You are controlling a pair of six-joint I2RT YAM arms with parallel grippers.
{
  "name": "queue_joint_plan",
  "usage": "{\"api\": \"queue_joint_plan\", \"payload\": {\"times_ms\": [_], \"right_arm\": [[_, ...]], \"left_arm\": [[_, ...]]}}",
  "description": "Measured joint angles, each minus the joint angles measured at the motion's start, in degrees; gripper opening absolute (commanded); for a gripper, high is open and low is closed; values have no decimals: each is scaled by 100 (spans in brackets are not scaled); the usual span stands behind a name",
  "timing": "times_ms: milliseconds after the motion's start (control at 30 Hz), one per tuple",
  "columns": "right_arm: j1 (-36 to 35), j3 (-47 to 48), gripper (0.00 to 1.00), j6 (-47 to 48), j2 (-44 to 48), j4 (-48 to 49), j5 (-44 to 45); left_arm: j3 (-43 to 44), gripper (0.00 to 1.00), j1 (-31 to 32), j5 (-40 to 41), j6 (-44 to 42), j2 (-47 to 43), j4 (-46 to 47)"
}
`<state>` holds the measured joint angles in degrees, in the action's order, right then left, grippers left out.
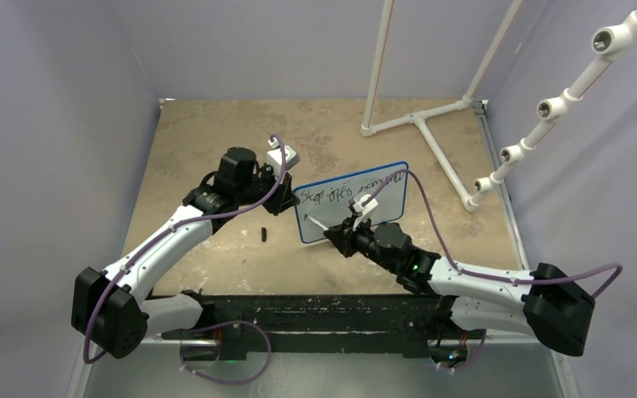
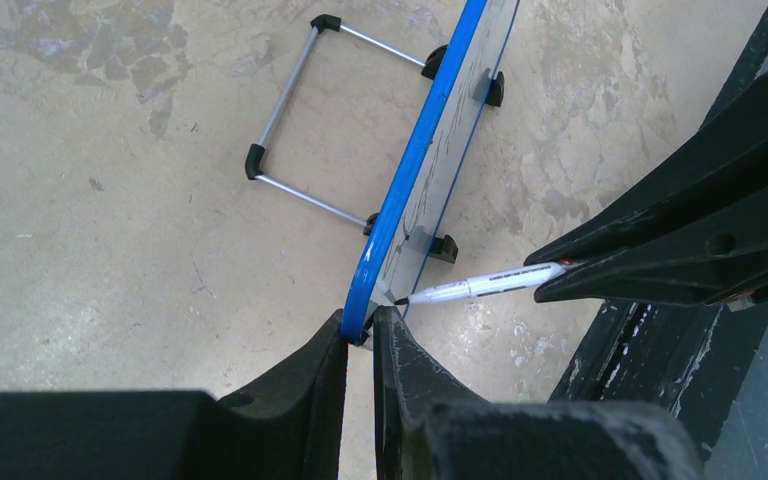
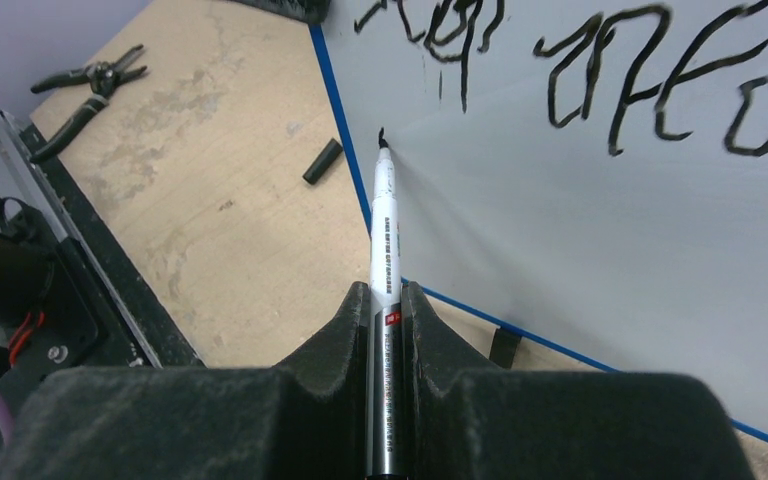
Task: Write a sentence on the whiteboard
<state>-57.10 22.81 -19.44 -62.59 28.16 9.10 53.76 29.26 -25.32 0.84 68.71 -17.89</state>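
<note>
**Work cell, seen from above.** A tan table top (image 1: 216, 141), mottled with paler and darker patches, forms the base of the enclosure. Plain walls (image 1: 50, 124) of pale lilac-grey stand along its left, far and right sides. At the far right a frame of white pipes (image 1: 420, 121) rests on the table, its uprights rising out of view. A second white pipe with open tee fittings (image 1: 547, 108) slants up along the right wall. A scuffed black rail (image 1: 315, 311) runs along the near edge. The light is even and the shadows are soft.
</note>
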Motion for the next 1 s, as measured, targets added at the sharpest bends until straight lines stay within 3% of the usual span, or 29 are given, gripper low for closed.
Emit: {"api": "queue_joint_plan", "payload": {"times_ms": [1000], "right_arm": [[-11, -107, 0, -275, 210, -173, 219]], "left_arm": [[-2, 13, 0, -7, 0, 0, 0]]}}
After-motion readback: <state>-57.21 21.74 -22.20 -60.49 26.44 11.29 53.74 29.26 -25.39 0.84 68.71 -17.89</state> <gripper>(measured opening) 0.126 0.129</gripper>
